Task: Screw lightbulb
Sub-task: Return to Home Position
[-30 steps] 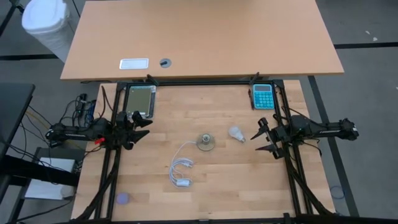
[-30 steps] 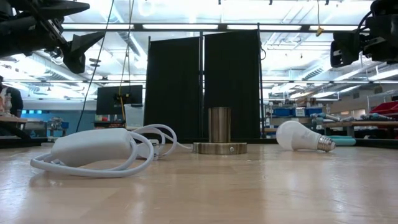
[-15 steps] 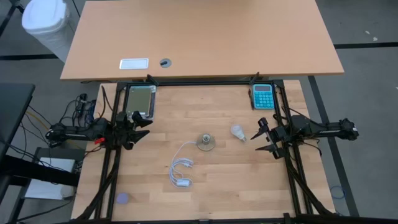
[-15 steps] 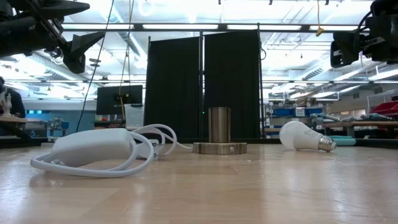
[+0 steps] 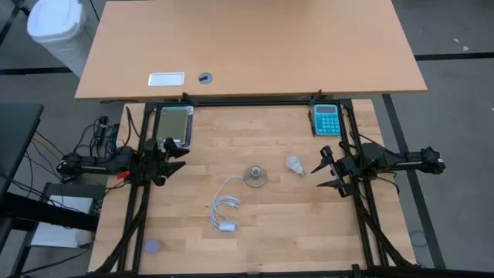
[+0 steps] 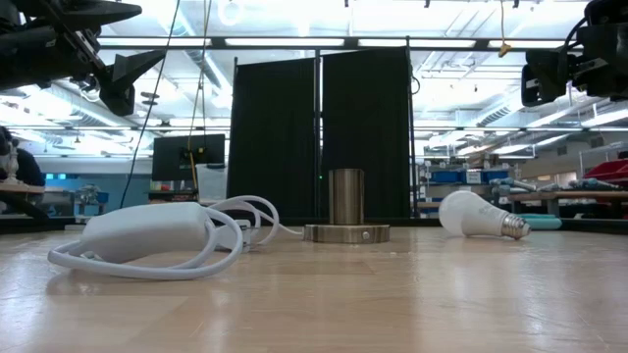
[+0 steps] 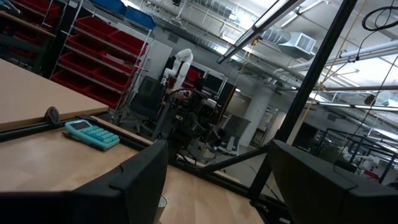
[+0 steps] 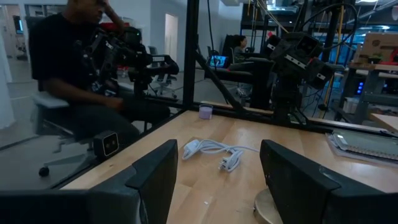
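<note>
The small white lightbulb (image 5: 293,164) lies on its side on the wooden table, right of the round grey metallic socket (image 5: 255,177); in the low view the lightbulb (image 6: 473,215) has its screw base pointing right, and the socket (image 6: 345,208) stands upright on its disc. The coiled white cable (image 5: 225,214) lies nearer the front edge. My left gripper (image 5: 176,157) is open and empty above the table's left side. My right gripper (image 5: 323,171) is open and empty, just right of the bulb and raised above it.
A teal calculator (image 5: 326,120) lies at the far right and a silver device (image 5: 174,124) at the far left. A small purple cap (image 5: 153,246) lies at the near left. A larger desk (image 5: 247,46) stands behind. A person sits beyond the table (image 8: 81,74).
</note>
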